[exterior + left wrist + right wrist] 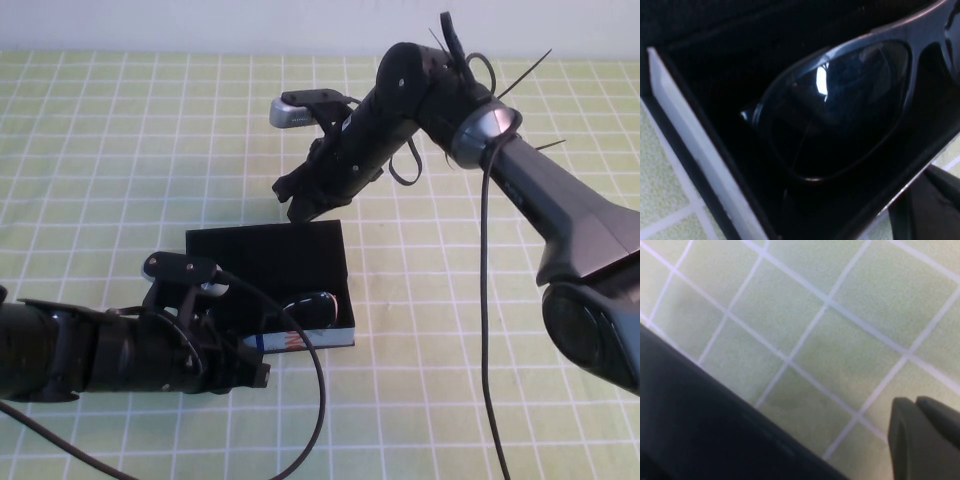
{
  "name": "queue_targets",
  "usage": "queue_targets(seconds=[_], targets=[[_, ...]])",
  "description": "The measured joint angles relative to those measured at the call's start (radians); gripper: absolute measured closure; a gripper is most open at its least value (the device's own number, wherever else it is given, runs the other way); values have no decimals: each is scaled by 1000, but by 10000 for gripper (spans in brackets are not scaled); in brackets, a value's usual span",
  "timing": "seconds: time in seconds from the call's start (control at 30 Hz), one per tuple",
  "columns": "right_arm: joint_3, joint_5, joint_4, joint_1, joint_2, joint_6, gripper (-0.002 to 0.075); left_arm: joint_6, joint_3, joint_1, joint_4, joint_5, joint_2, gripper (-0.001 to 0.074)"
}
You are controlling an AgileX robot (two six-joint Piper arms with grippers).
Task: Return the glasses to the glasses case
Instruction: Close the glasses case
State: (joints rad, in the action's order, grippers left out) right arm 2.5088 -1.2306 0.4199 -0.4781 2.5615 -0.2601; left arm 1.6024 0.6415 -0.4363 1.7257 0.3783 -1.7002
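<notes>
We're low over the green checked tablecloth (100, 150) here, and the flat black rectangular glasses case (275, 262) sits mid-table with its flap lid thrown back and its pale blue-white front edge facing us. The black thick-framed plastic glasses (840, 107) are already lying inside the open tray, toward its right end; from the high view one whole dark lens shows above the front wall.

Our left gripper (235, 365) is down at the case's front-left corner, just beside the pale edge. Its wrist camera stares straight into the tray: one lens fills the view, the frame running lengthwise along the case, so the long axes of the two agree. The left fingers are fully shut, and nothing shows them holding the glasses.

Our right gripper (300, 195) hangs at the far edge of the raised lid, pointing down. Its wrist view gives us tablecloth, a dark slab of lid and two finger pads (922, 440) pressed close together with nothing between them.

So the lid's back edge lies right by the right fingers, and that arm looks nearer for folding the flap forward. The temples, the glasses' far side and the lid's hinge line are hidden from us.
</notes>
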Motion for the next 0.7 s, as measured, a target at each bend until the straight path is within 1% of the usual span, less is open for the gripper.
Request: queue_targets(seconds=[0.23,0.7], targets=[[-3,-7,4,39,-65,4,737,0,0,0,0,0,0,737],[-74,-7,-35,38,-72,10,737,0,0,0,0,0,0,737]])
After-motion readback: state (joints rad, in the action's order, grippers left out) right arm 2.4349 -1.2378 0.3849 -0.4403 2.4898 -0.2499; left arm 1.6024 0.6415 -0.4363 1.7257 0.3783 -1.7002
